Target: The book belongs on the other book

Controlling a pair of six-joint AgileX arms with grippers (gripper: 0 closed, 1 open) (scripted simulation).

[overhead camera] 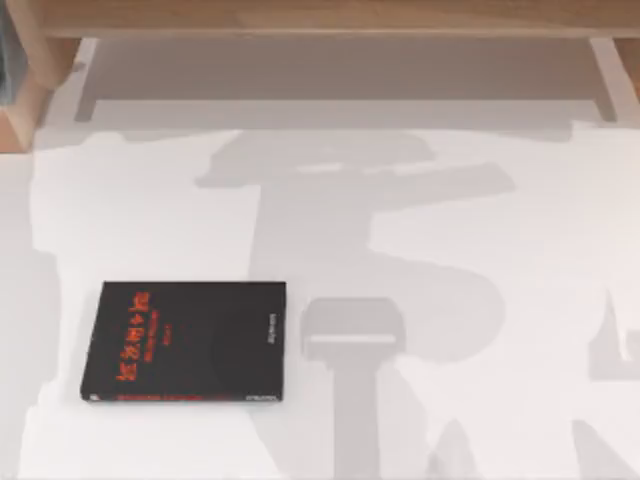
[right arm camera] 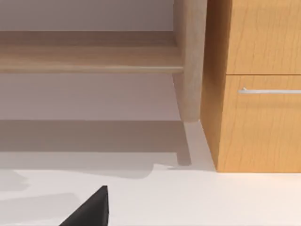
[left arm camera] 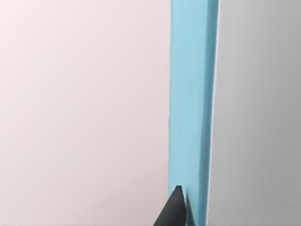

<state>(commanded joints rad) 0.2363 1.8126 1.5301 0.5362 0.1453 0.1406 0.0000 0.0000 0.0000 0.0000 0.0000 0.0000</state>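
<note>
The other book (overhead camera: pixel 185 340), thin and black with red lettering and a red strip along its front edge, lies flat on the white table (overhead camera: pixel 450 200) at the front left. In the left wrist view the book (left arm camera: pixel 190 94) is close up, a light-blue face standing as a tall band against a pale surface. A dark tip of my left gripper (left arm camera: pixel 176 212) sits right against its lower part; whether it grips the book is not visible. A dark corner of my right gripper (right arm camera: pixel 89 209) hovers over bare table, facing the wooden furniture.
A wooden shelf (overhead camera: pixel 320 15) runs along the back of the table. The right wrist view shows its low board (right arm camera: pixel 89 56), a rounded post (right arm camera: pixel 190 61) and a wooden cabinet (right arm camera: pixel 263 122) with a metal drawer handle (right arm camera: pixel 270 90). Arm shadows fall across the middle of the table.
</note>
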